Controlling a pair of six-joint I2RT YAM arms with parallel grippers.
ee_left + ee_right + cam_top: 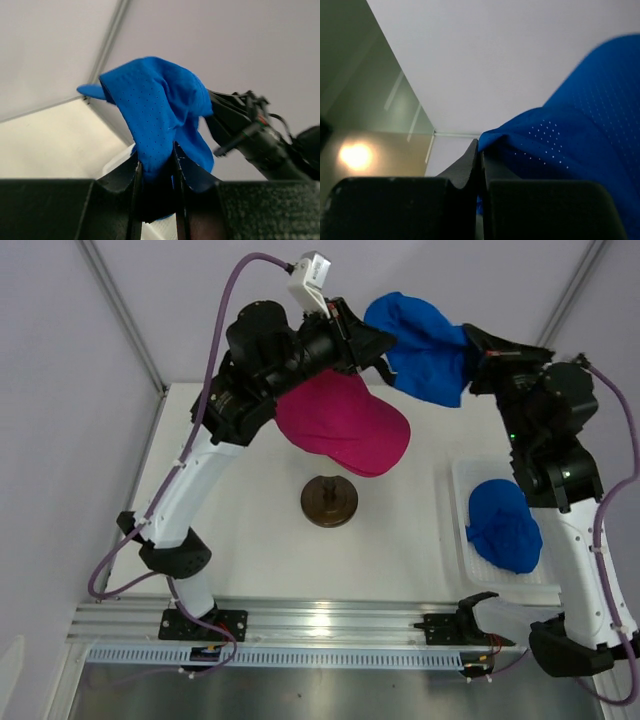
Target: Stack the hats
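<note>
Fabric of the blue cap is clamped by the left pincer and the right pincer; its long axis is stretched left to right, aloft.

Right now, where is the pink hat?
In the top view, the pink hat is in the middle of the table, just beyond the dark round stand and partly under the left arm.

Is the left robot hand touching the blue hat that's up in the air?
Touching. The left wrist view shows fabric of the raised blue hat pinched between the two fingers of the left gripper.
</note>
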